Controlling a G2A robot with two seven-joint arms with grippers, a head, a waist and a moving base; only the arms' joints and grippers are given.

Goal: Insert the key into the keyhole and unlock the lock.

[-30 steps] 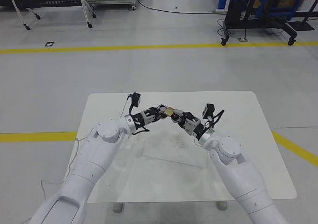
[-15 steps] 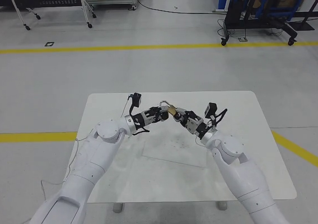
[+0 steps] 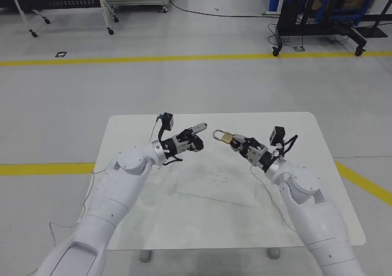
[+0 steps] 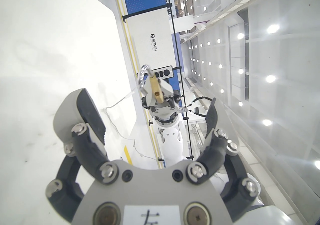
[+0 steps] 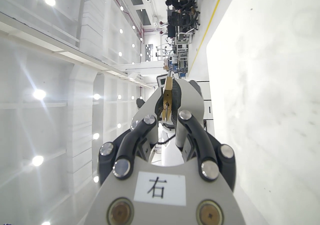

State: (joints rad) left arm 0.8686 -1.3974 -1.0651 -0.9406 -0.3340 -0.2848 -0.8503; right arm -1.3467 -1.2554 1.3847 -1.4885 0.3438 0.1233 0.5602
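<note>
- Two grippers face each other above the table (image 3: pixel 292 131), with a gap between them.
- At the right gripper (image 3: pixel 237 143) (image 5: pixel 172 91) (image 4: pixel 162 103), the fingers are pressed against both sides of the brass lock (image 3: pixel 225 136) (image 5: pixel 167 96) (image 4: pixel 155 86). It is held in the air over the table's far middle, with its shackle (image 3: pixel 217 133) toward the other arm.
- At the left gripper (image 3: pixel 197 130) (image 4: pixel 150 108), the fingers are spread wide with nothing between them, near the lock and not touching it.

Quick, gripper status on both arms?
Left gripper: open, holding nothing.
Right gripper: shut on the lock.
</note>
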